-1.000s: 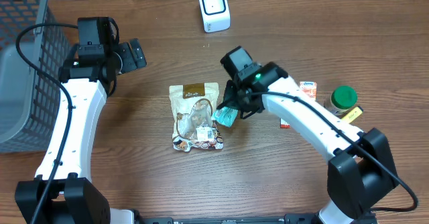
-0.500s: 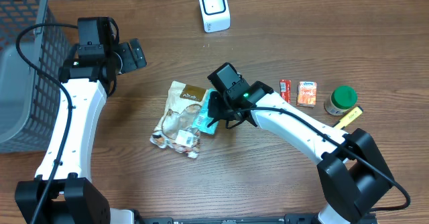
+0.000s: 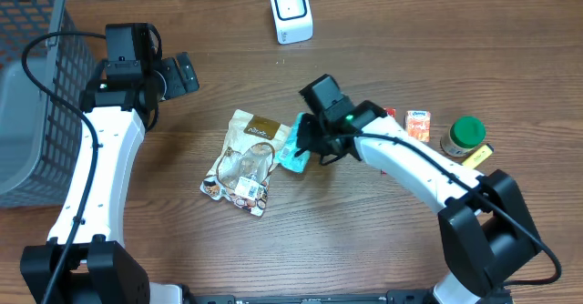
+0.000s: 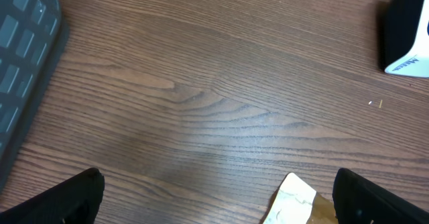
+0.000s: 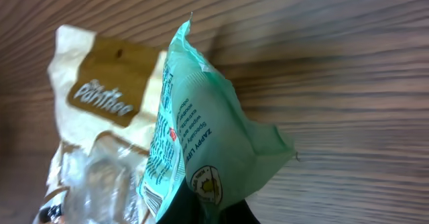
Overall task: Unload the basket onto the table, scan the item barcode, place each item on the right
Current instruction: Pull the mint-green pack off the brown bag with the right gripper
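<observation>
Right fingers (image 3: 308,146) clamped on teal packet (image 3: 294,155), well apart from scanner (image 3: 291,12), on its robot side. Left fingers (image 3: 185,73) apart, idle, left of scanner. Risks: thin corner grip slips; floppy packet sags, barcode turned from scanner; packet snags cream pouch (image 3: 244,161).

Overhead light is even and fairly bright, and the table (image 3: 364,240) carries only soft, faint shadows. In the right wrist view, print on the teal packet (image 5: 208,143) is readable; the cream bag (image 5: 87,137) and table grain smear. The left wrist view darkens at its lower corners.
</observation>
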Action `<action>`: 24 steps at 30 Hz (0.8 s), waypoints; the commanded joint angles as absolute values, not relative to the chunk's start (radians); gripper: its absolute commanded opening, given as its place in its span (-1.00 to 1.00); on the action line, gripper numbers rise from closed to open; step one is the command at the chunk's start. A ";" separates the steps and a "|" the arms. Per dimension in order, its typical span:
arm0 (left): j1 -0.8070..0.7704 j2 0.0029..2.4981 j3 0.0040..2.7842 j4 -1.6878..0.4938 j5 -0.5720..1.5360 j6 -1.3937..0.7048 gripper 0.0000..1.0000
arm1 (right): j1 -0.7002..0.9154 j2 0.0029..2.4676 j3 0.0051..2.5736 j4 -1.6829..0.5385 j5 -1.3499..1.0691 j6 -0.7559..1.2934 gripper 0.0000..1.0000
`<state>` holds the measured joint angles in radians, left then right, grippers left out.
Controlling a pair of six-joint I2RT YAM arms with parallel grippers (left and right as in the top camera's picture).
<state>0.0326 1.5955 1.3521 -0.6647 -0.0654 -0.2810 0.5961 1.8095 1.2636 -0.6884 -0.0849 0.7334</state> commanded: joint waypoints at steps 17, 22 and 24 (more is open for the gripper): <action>0.033 1.599 1.352 -0.662 -0.081 -0.276 1.00 | 0.768 1.811 1.198 -0.451 0.019 0.712 -0.93; 0.033 1.599 1.352 -0.662 -0.081 -0.276 1.00 | 0.750 1.811 1.198 -0.463 0.075 0.701 -0.93; 0.033 1.599 1.352 -0.662 -0.081 -0.276 0.99 | 0.731 1.811 1.198 -0.495 0.077 0.759 -0.92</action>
<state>0.0326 1.5955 1.3521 -0.6643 -0.0654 -0.2810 0.7586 1.8095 1.1995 -0.4831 0.0338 0.7258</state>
